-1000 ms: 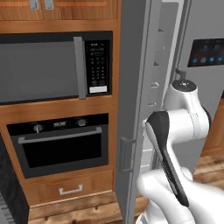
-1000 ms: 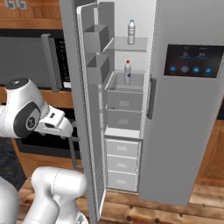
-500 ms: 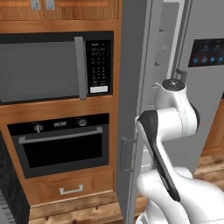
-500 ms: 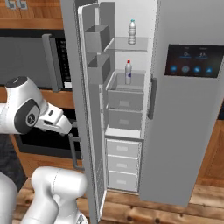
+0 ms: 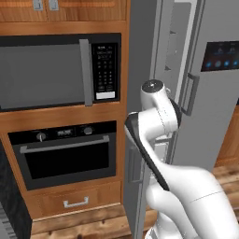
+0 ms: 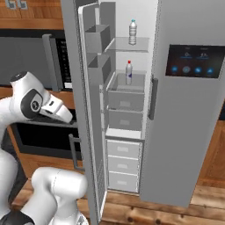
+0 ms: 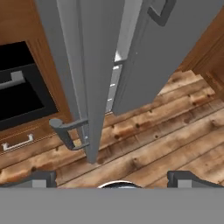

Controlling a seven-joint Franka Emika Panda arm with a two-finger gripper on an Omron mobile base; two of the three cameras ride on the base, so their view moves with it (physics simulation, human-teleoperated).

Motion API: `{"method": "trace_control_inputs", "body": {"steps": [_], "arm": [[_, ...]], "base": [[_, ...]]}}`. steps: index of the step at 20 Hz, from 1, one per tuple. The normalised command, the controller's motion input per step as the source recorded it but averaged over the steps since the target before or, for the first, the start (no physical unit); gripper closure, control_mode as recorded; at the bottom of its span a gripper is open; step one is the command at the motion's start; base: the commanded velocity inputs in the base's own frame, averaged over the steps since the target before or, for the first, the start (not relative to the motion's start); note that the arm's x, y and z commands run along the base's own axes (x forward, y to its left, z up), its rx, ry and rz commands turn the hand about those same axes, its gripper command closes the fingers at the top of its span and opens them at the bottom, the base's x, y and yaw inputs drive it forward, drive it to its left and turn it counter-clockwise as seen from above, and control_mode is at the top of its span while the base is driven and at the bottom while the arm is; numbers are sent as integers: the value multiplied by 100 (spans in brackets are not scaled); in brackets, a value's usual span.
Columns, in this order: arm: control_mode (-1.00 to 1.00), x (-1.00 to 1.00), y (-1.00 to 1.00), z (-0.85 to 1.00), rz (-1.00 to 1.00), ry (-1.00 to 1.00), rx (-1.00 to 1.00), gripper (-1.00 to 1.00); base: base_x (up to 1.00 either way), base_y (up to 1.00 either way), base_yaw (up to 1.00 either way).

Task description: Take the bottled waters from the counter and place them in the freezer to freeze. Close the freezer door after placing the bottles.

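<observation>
The freezer (image 6: 127, 110) stands open, with its freezer door (image 6: 81, 110) swung out to the left, edge-on to the robot. Inside, one bottle (image 6: 132, 32) stands on the top shelf (image 6: 127, 45); a second bottle (image 6: 128, 73) stands below it, in the upper bin (image 6: 125, 94). More drawers (image 6: 124, 165) sit stacked beneath. To the right of the freezer is the door with the display (image 6: 191, 110). Left of the open door, the microwave (image 5: 58, 70) sits above the oven (image 5: 65, 151), with a drawer (image 5: 74, 201) under that. The hand (image 7: 111, 179) hangs above the wooden floor (image 7: 166, 135), high above the bottom corner of the door, whose handle (image 7: 68, 133) sticks out to its left.
</observation>
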Motion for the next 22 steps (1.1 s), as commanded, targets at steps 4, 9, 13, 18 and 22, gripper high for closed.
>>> {"method": "trace_control_inputs", "body": {"steps": [4, 9, 13, 18, 22], "arm": [[-100, 65, -6, -10, -13, -3, -7, -100], [-100, 56, 0, 0, -13, -1, -6, -100], [-100, 48, 0, 0, -14, 0, -5, -100], [-100, 53, 1, 0, -14, 0, -4, -100], [-100, 40, 0, 0, -12, 0, -4, -100]], "base": [[0, 0, 0], [0, 0, 0], [0, 0, 0], [0, 0, 0], [0, 0, 0]]}}
